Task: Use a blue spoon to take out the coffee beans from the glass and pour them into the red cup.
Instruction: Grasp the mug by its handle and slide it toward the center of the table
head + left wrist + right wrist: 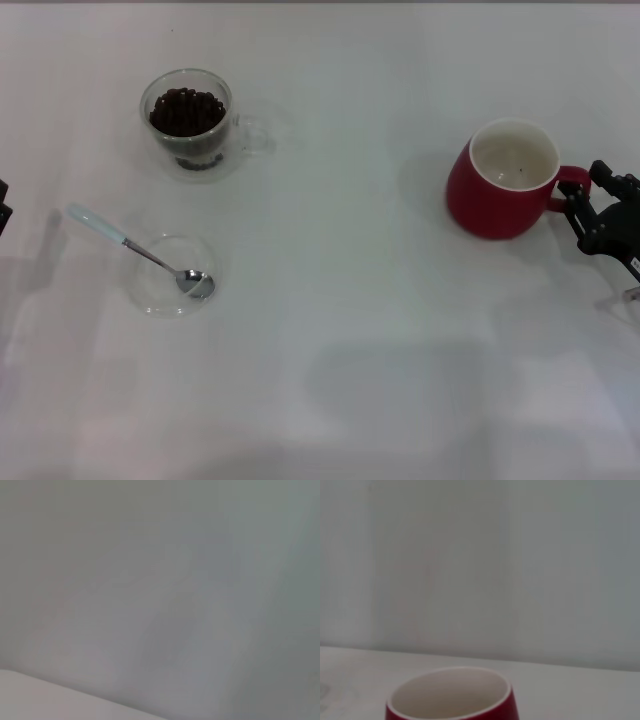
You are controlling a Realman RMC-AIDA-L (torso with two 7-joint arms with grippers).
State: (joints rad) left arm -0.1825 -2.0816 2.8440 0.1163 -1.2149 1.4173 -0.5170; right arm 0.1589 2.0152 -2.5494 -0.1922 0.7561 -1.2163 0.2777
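Head view first: right end effector (585, 205) sits at the desk's (380, 330) right edge, its dark fingers (575, 212) spread around the red cup's (503, 180) loop handle, though whether they press on it cannot be told. The cup stands upright just beside the end effector, toward the desk's middle, its white inside nearly bare. Well apart from that end effector, across the desk, the glass (192, 123) holds a heap of coffee beans (186, 110). Nearer the robot than the glass, the blue spoon (140, 251) lies with its metal bowl inside a shallow clear dish (172, 275) and its pale handle sticking out over the rim. The left end effector (3, 206) barely shows at the left edge; its fingers are out of sight.

Left wrist view: only blank pale surface.

Right wrist view: the red cup's (454, 698) rim and white interior sit close in front.
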